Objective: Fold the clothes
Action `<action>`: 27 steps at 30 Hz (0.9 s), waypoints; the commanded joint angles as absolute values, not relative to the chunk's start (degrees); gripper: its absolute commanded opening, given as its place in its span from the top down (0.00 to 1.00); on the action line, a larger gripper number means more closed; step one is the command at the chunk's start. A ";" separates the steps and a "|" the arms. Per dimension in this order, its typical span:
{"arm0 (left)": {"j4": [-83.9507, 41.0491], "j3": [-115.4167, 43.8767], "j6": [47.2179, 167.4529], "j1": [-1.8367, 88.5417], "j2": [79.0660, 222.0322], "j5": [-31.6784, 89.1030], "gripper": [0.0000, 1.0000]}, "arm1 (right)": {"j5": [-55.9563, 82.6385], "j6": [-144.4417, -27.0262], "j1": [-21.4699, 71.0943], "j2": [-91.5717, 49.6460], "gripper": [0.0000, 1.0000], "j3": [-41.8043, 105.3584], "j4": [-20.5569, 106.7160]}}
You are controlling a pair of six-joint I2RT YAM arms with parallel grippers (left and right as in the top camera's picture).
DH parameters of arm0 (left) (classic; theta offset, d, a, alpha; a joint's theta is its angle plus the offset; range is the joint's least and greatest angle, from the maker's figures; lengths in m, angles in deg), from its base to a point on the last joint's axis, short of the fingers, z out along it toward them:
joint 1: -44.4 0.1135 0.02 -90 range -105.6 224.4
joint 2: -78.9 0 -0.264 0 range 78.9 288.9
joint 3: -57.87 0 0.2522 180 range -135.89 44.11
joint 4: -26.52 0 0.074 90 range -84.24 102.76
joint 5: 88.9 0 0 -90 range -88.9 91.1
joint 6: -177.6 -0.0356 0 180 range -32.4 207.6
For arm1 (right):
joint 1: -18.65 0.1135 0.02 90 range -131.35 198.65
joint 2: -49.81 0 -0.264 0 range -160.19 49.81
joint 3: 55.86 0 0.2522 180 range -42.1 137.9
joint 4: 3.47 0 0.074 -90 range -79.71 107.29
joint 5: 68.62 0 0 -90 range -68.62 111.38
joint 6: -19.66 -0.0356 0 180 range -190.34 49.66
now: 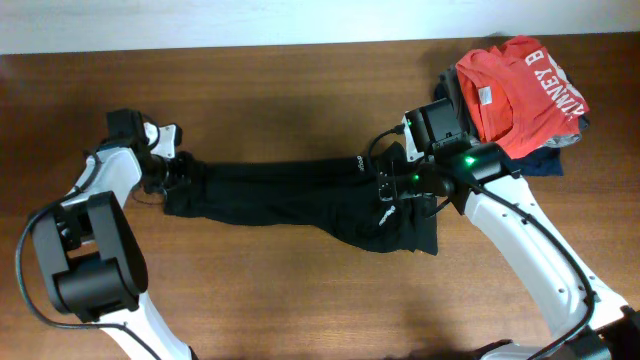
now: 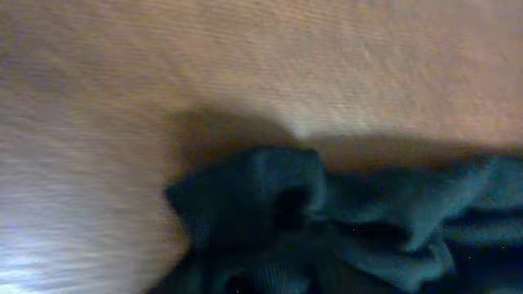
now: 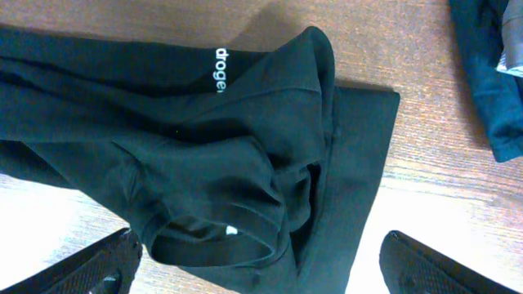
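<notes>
The clothes, a black T-shirt (image 1: 290, 190), lie pulled out into a long band across the middle of the table. A small white logo (image 3: 219, 69) shows near the collar (image 3: 212, 241). My left gripper (image 1: 178, 172) is at the shirt's left end. In the blurred left wrist view the bunched fabric (image 2: 278, 204) fills the space at the jaws and the fingers are buried in it, closing on it. My right gripper (image 1: 398, 200) hovers over the shirt's right end. Its fingers (image 3: 98, 265) stand wide apart above the collar and hold nothing.
A red-orange shirt with white lettering (image 1: 515, 85) lies on a pile of dark garments (image 1: 545, 160) at the back right. The pile's navy edge (image 3: 490, 73) shows close to the black shirt's right end. Bare wooden table (image 1: 300, 300) runs along the front.
</notes>
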State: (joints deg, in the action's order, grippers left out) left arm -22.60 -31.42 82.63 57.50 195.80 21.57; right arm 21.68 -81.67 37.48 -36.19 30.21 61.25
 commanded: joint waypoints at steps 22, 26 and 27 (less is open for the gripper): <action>-51.08 -59.00 82.76 68.52 199.32 15.82 1.00 | 22.01 -81.28 37.22 -36.56 0.02 30.45 61.23; -53.37 -61.91 82.76 67.34 199.32 15.97 1.00 | 22.01 -81.28 37.22 -36.56 0.02 30.45 61.04; -53.74 -62.30 82.76 66.75 199.32 16.30 1.00 | 22.01 -81.28 37.22 -36.56 0.02 30.45 61.01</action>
